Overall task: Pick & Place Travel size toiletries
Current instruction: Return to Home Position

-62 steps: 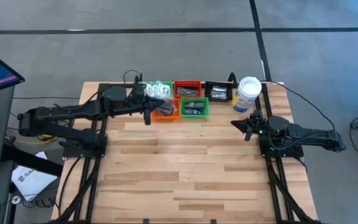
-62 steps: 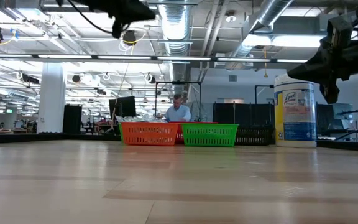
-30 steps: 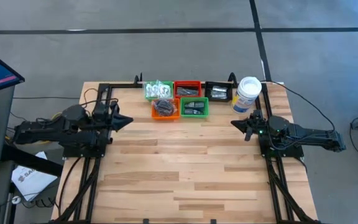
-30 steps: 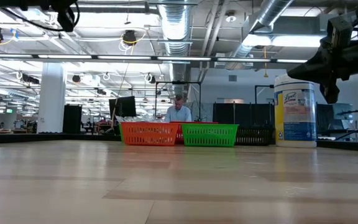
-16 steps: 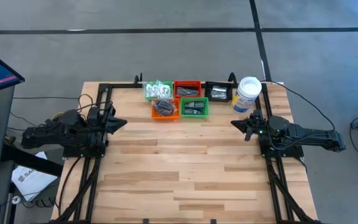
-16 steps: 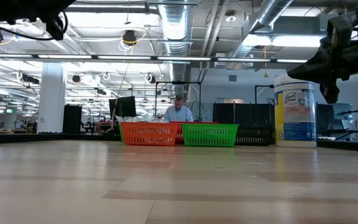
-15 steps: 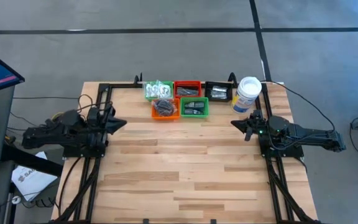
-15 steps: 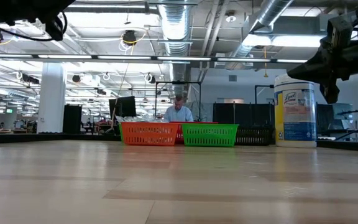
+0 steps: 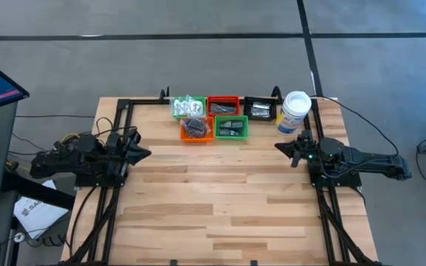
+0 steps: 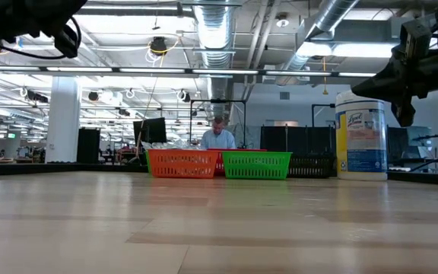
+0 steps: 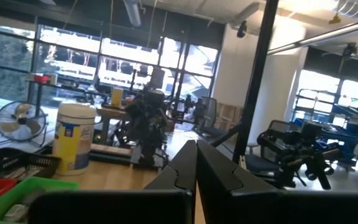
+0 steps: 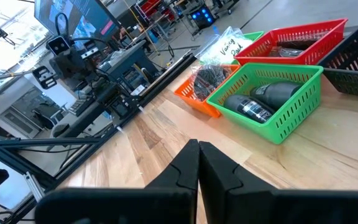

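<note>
The travel size toiletries lie inside lattice-walled plastic bins clustered at the plank table's twelve o'clock edge. The left gripper sits at nine o'clock and the right gripper at three. Both have their dark tapered fingers pressed together and hold nothing.

Left fingers closed, right fingers closed

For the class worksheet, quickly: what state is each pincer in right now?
Left pincer: closed, empty, over the table's left side.
Right pincer: closed, empty, beside the Lysol canister.
</note>
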